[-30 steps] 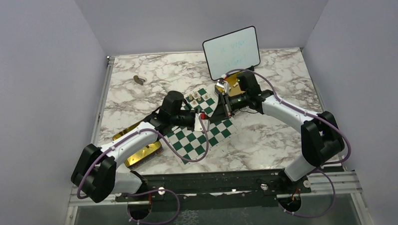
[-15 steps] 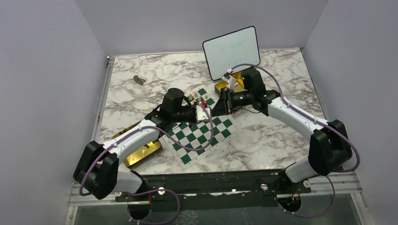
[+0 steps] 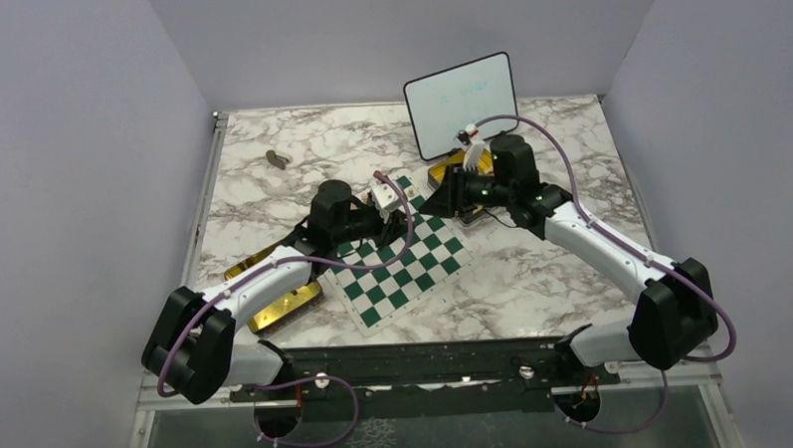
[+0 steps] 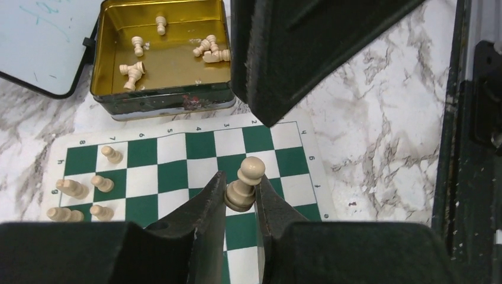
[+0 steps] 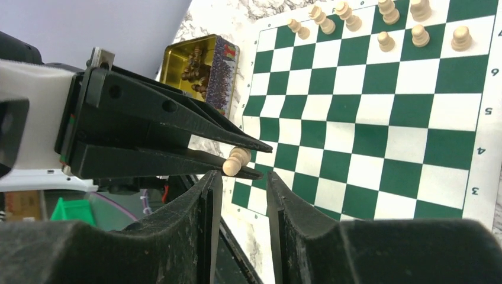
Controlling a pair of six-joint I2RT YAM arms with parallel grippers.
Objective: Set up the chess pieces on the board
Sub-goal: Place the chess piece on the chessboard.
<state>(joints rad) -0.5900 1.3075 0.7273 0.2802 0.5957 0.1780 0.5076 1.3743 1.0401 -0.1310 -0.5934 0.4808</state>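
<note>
**One more pawn in the air, most of the set left to go**

So the left gripper (image 4: 240, 190) is pinching a pale pawn (image 4: 247, 177) by its base, jaws pressed tight onto it. It's holding the pawn over the middle of the chessboard (image 4: 177, 155), and as far as I can tell it isn't down on a square yet. The right gripper (image 5: 241, 177) is hanging right in front of it, jaws parted a little and gripping nothing.

Progress-wise, a small cluster of pale pieces (image 5: 402, 23) is standing in one corner of the board, on rows 7 and 8. I'm counting eight or nine. Every other square I can see is bare.

What's left: a handful of pale men are lying loose in the gold tin (image 4: 160, 102) just past the board's edge on the marble worktop (image 3: 533, 269). The dark brown pieces (image 5: 195, 59) are sitting in the other tin (image 5: 220, 77), and I'm not seeing any of them on the board.

My read is that this is early days, well under a third done. One pale side is only partly filled, and the dark side isn't started.
</note>
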